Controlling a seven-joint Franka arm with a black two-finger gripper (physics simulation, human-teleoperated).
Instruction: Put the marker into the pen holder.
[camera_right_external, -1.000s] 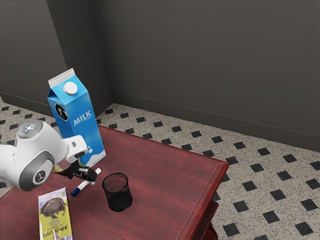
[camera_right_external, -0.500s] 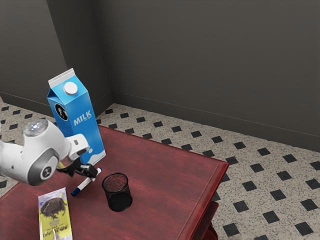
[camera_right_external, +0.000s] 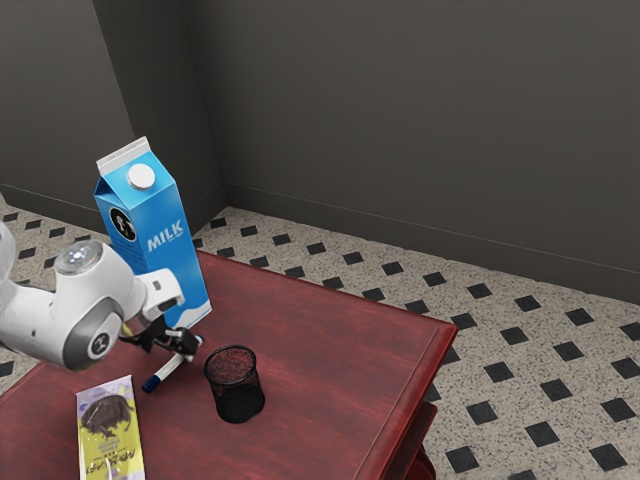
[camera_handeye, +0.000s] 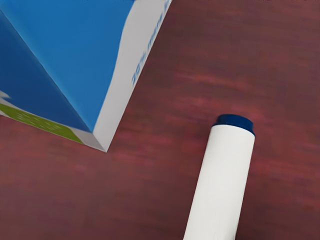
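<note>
Black two-finger gripper (camera_right_external: 180, 342) just above a white marker (camera_right_external: 168, 373) with blue ends, which lies flat on a red wooden table (camera_right_external: 330, 345). The marker's long axis runs from near the foot of an upright milk carton (camera_right_external: 165, 240) toward a flat chocolate packet (camera_right_external: 109, 430); the gripper is over the carton-side half. Whether it is released or clenched, I cannot tell. The black mesh pen holder (camera_right_external: 236, 384) stands upright near the marker, between it and the table edge at the exterior view's right; nothing rises above its rim. The carton's contents are hidden.
</note>
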